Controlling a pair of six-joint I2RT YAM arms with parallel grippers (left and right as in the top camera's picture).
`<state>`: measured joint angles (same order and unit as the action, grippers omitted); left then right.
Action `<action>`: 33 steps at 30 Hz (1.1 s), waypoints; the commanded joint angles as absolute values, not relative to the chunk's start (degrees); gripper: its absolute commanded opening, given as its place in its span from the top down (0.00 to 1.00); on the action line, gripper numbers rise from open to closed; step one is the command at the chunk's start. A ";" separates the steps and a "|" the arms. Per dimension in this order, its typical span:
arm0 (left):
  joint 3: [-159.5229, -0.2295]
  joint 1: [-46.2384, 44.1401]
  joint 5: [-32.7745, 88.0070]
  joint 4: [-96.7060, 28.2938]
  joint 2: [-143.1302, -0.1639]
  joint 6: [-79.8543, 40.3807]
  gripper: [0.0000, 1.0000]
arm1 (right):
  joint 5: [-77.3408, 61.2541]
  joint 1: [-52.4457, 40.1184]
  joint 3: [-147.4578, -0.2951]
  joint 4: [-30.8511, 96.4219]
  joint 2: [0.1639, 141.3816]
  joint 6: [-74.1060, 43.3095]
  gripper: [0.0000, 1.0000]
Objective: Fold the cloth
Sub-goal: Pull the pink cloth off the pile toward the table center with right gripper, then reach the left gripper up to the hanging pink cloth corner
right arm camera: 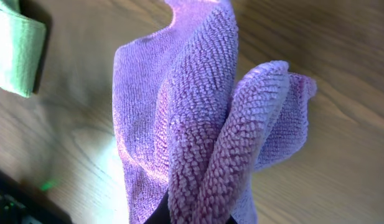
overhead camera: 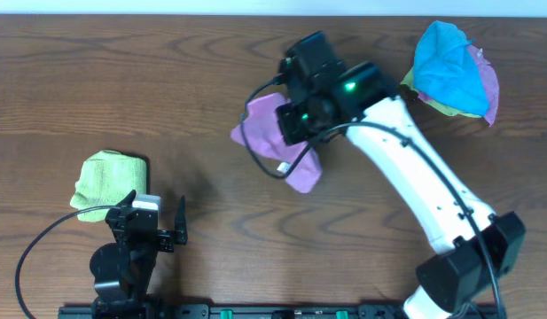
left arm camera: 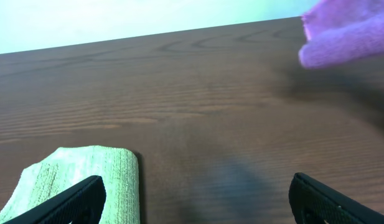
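Well, my left gripper point(overhead camera: 156, 215) sits wide apart, empty, beside the green cloth point(overhead camera: 109, 177). At mid-table my right gripper point(overhead camera: 293, 122) is clamped on the cloth point(overhead camera: 271, 128), a bunched handful; it looks light, limp and fuzzy, best taken by a corner hem

We saw the right arm point(overhead camera: 415, 177) as a long white link with black housings at both ends, green lights point(overhead camera: 348, 87) on its black wrist and a thin black cable point(overhead camera: 441, 182) along it. The left arm point(overhead camera: 122, 261), at the lower left, was black apart from a pale grey block point(overhead camera: 146, 204); its fingers point(left arm camera: 67, 202) were black wedges, and a black loop of cable point(overhead camera: 34, 246) curved beside it.
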<state>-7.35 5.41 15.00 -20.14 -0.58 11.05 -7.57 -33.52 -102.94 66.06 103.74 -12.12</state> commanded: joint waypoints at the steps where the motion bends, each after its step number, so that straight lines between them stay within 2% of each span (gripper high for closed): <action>1: -6.20 5.13 14.66 -20.71 -0.21 12.23 0.05 | -4.93 -33.82 -103.26 63.86 101.80 -11.51 0.99; 12: -6.20 5.13 14.68 -20.69 -0.21 12.23 0.05 | -7.53 -32.42 -92.23 48.56 103.61 -11.75 0.99; 20: -6.20 5.13 14.68 -20.69 -0.21 12.23 0.05 | -7.46 -32.10 -91.68 43.05 111.07 -12.82 0.99; 31: -6.20 5.13 15.07 -20.69 -0.21 9.23 0.05 | 4.93 -29.43 -91.68 32.69 118.26 -12.56 0.99; 32: -6.20 5.13 15.07 -20.69 -0.21 8.25 0.05 | 5.02 -29.02 -91.68 32.01 118.72 -12.56 0.97; 33: -6.20 5.13 15.07 -20.69 -0.21 7.25 0.05 | 5.26 -28.42 -91.68 31.46 119.02 -12.58 0.80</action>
<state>-7.35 5.41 15.00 -20.12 -0.58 9.76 2.35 -30.02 -92.03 32.16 117.80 -12.40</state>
